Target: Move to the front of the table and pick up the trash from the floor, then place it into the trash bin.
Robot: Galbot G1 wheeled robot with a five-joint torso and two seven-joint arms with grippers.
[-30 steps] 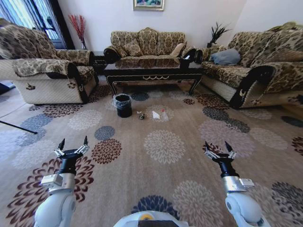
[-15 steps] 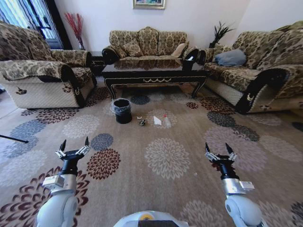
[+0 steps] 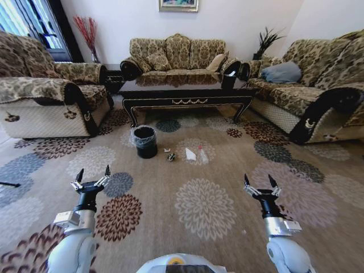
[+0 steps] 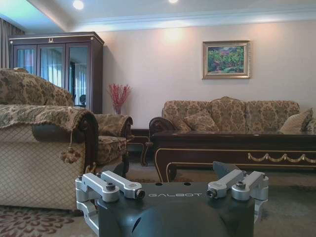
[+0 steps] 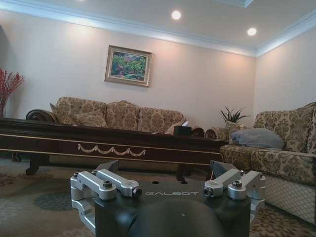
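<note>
The dark glossy table (image 3: pixel 187 94) stands ahead across the patterned carpet, also seen in the left wrist view (image 4: pixel 237 148) and right wrist view (image 5: pixel 108 143). On the floor before it sits the round black trash bin (image 3: pixel 145 141) with a clear liner. To its right lies the trash: a dark crumpled wrapper (image 3: pixel 170 156), a white folded paper (image 3: pixel 190 153) and a clear bottle (image 3: pixel 202 154) with a red cap. My left gripper (image 3: pixel 93 175) and right gripper (image 3: pixel 259 182) hover low at the near edge, both open and holding nothing, well short of the trash.
Patterned sofas flank the room: one at the left (image 3: pixel 45 96), one behind the table (image 3: pixel 179 54), one at the right (image 3: pixel 318 91). A small black tissue box (image 3: pixel 227 67) sits on the table's right end. Open carpet (image 3: pixel 199 199) lies between me and the trash.
The whole head view has shifted: the table, bin and trash appear closer and lower as the robot advances. Both arms keep the same pose.
</note>
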